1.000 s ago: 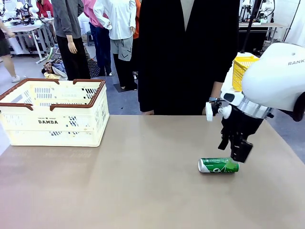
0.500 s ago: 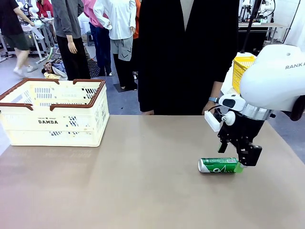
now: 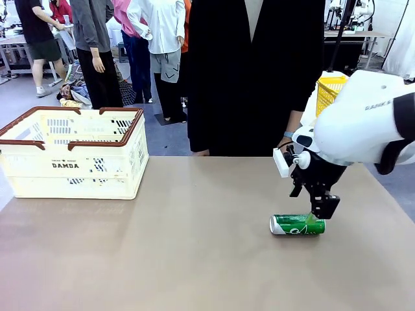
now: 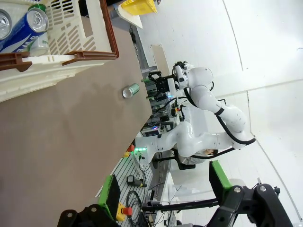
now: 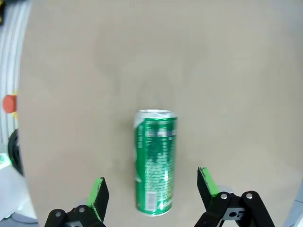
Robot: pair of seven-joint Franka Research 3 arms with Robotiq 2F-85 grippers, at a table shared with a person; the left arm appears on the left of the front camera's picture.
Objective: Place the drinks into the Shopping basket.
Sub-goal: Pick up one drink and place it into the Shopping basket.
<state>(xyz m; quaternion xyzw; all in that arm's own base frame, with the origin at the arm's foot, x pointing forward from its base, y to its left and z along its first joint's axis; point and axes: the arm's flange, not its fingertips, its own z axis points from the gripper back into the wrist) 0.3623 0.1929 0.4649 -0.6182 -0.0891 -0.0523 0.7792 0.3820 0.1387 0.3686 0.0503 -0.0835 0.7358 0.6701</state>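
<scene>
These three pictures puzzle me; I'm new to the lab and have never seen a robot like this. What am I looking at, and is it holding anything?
Two white robot arms share a table with a person standing opposite. The front view looks across the table. The other two come from cameras on each wrist. The right gripper hangs open over a green can lying on its side, holding nothing. The left gripper is open too, away from the can. The cream Shopping basket sits at the left; the left wrist view shows a blue can already inside.
</scene>
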